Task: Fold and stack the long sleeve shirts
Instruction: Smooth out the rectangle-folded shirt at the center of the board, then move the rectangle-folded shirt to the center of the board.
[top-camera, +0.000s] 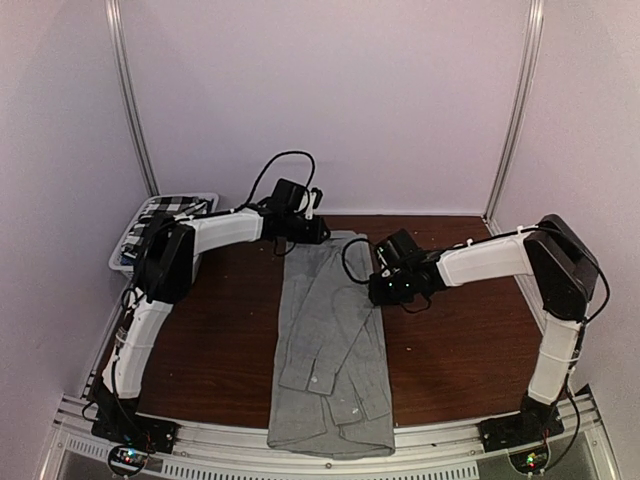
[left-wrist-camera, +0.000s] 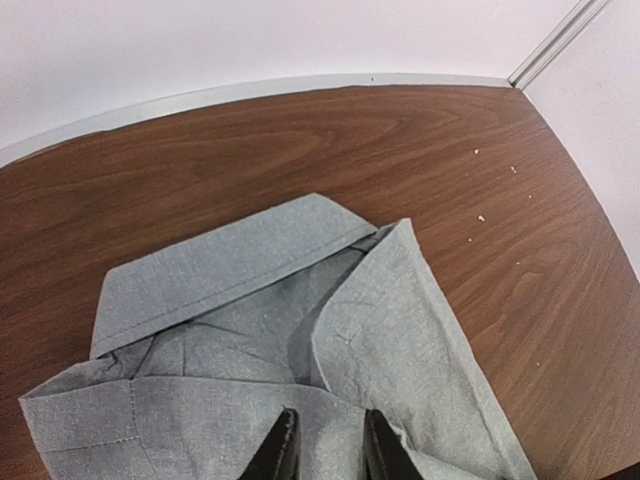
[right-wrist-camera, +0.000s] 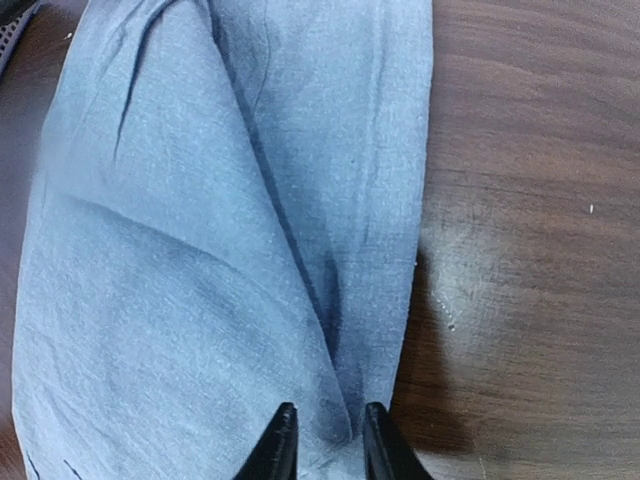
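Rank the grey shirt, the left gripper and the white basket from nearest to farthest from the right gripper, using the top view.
1. Grey shirt: its right edge lies right at the right gripper.
2. Left gripper: farther back and to the left, at the shirt's collar end.
3. White basket: far-left corner, beyond the left arm.

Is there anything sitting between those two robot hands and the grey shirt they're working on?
Nothing visible does. The left hand sits right over the collar end of the grey shirt, and the right hand sits over its right edge, with only cloth beneath them.
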